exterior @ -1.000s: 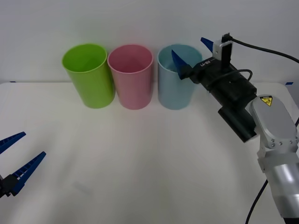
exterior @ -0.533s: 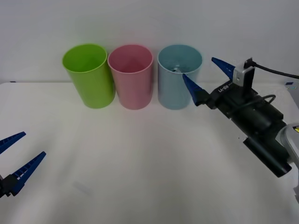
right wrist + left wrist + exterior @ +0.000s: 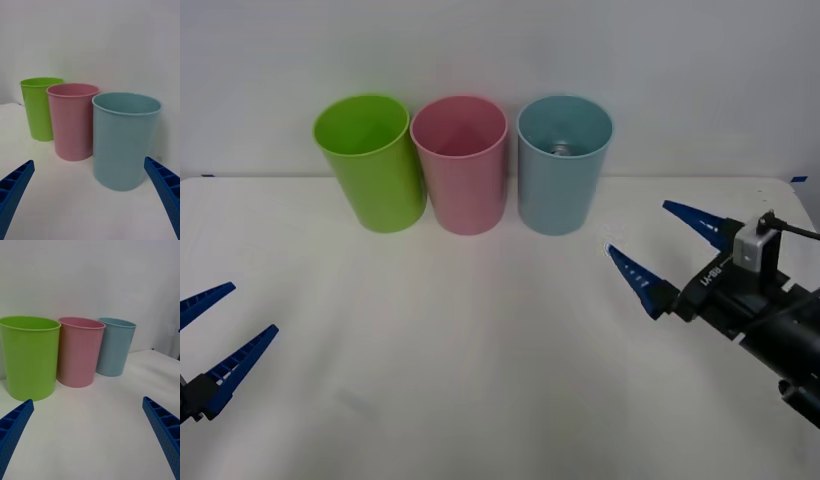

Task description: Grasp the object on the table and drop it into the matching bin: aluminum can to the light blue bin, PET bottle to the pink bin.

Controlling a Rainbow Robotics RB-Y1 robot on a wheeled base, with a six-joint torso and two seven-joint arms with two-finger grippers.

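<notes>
Right gripper (image 3: pixel 665 247) pulled back from light blue bin (image 3: pixel 560 190) toward table's (image 3: pixel 480 350) right side, jaws spread, empty. Aluminum can (image 3: pixel 561 149) lay inside bin. Left gripper (image 3: pixel 220 330) parked near left edge, fingers apart.

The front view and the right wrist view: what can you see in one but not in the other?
From the front view alone: the shiny top of the small silver metal can inside the tall light blue plastic bin, the right hand open over the white table, and the left hand open at the table's near left.

From the right wrist view alone: the light blue bin's near side wall, seen close from the side.

Both share the lime green bin, the pink bin and the light blue bin in a row.
</notes>
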